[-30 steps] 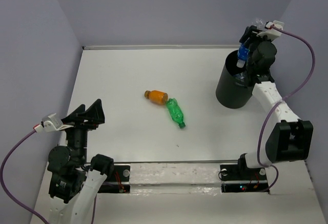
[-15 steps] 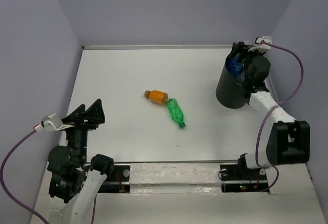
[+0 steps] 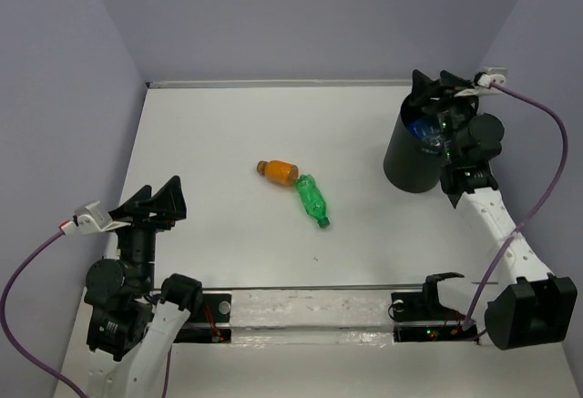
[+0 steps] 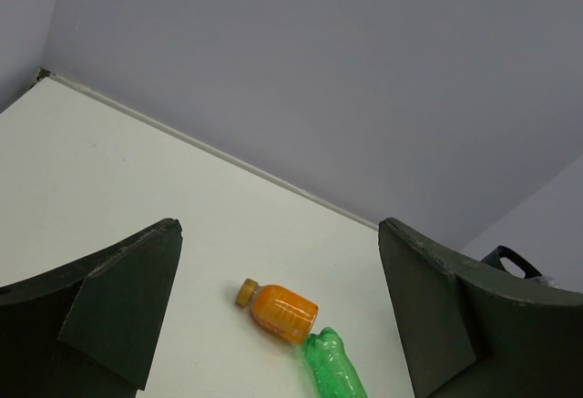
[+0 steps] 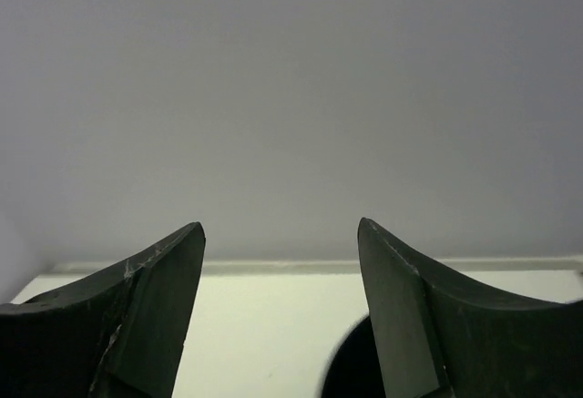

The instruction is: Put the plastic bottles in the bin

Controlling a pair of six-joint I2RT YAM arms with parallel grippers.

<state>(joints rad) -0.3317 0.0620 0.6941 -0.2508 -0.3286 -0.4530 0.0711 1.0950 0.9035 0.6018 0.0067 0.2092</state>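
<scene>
The black bin (image 3: 412, 159) stands at the far right of the table. A clear bottle with a blue label (image 3: 424, 131) lies inside it, just below the rim. My right gripper (image 3: 435, 83) is open and empty right above the bin; its wrist view shows spread fingers (image 5: 155, 298) and a bit of the bin's dark rim (image 5: 351, 371). An orange bottle (image 3: 279, 170) and a green bottle (image 3: 312, 200) lie touching end to end mid-table, and both show in the left wrist view (image 4: 281, 310) (image 4: 332, 372). My left gripper (image 3: 155, 199) is open and empty at the near left.
Grey walls close in the table at the back and both sides. The right arm's purple cable (image 3: 547, 198) loops along the right edge. A metal rail (image 3: 301, 305) runs along the near edge between the arm bases.
My right gripper held the blue-labelled bottle over the bin, dipped to the rim and let go. The bottle now lies in the bin and the gripper is open above it. The left arm is still.
</scene>
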